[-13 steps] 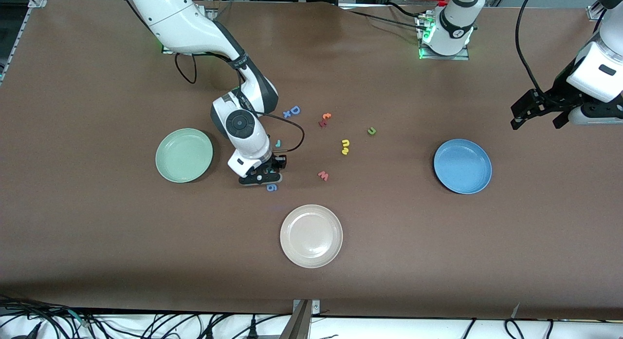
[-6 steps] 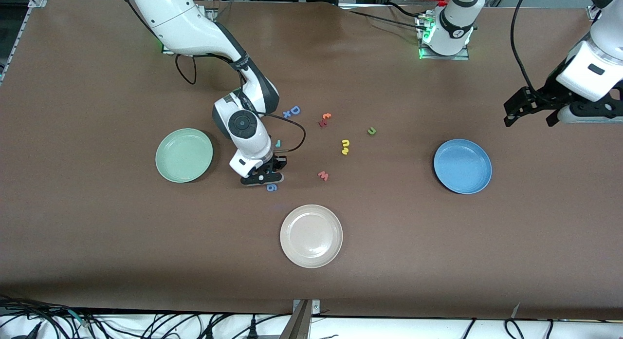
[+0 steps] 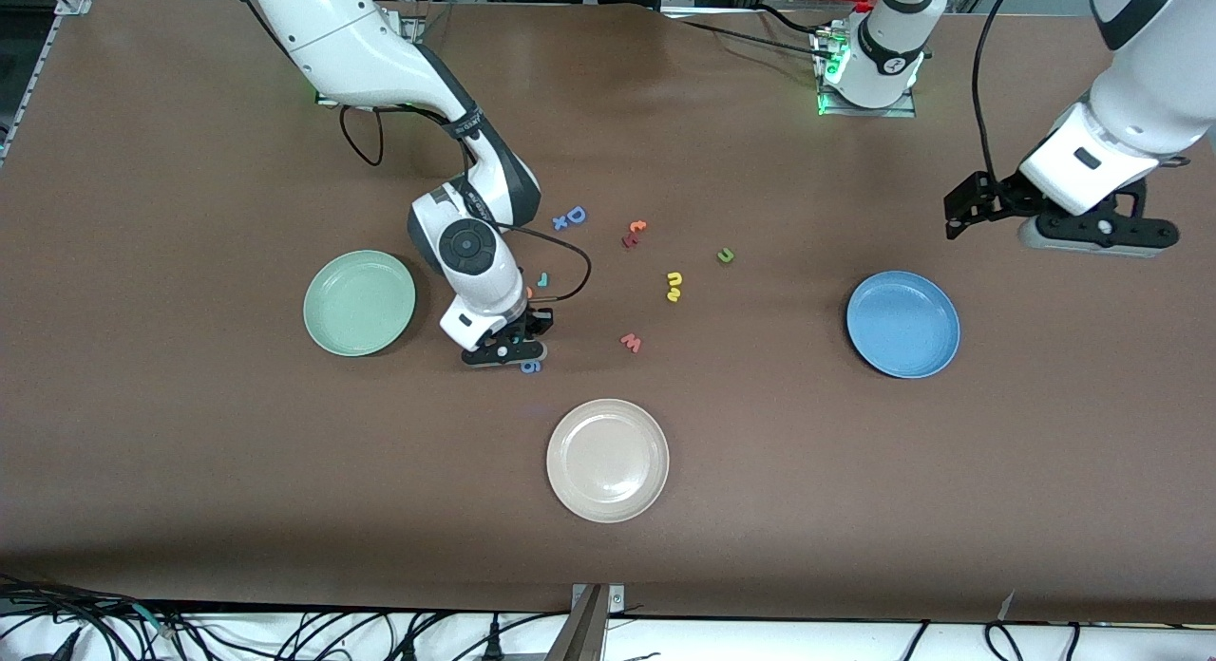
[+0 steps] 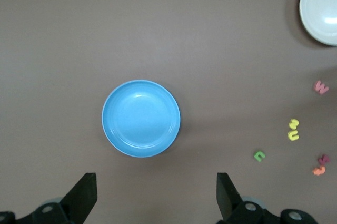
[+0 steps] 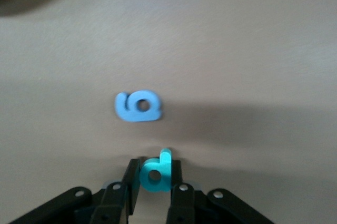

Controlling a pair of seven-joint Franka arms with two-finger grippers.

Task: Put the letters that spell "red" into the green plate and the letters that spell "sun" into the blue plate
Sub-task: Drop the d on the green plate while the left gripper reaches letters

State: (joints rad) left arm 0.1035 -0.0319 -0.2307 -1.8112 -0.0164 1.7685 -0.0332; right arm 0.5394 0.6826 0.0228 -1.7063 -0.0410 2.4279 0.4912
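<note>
Right pincer (image 5: 156,182) is down at the tabletop (image 3: 190,471), fingers nearly closed w/ the teal "d" (image 5: 157,172) pinched between them. Blue "6" (image 5: 138,106) lies flat just beside its tips, not touching. Green plate (image 3: 359,303) sits near that pincer toward the right arm's end, nothing in it. Thin teal "r" (image 3: 541,280) and a sliver of the orange "e" (image 3: 529,292) show right next to the right wrist, "e" mostly hidden by it. Blue "D" (image 3: 574,215) w/ a small blue "x" lies near the right forearm. Left pincer (image 4: 152,195) hangs in the air fully open, nothing held, just short of the blue plate (image 4: 141,118), which is also bare. From the left pincer, green "u" (image 4: 259,156), then yellow "s"+"n" stacked touching (image 4: 293,129), then red "w" (image 4: 320,87) lie out toward mid-tabletop; orange-and-red pair (image 4: 320,165) near them. Beige plate (image 3: 607,460) is well apart from both pincers.
</note>
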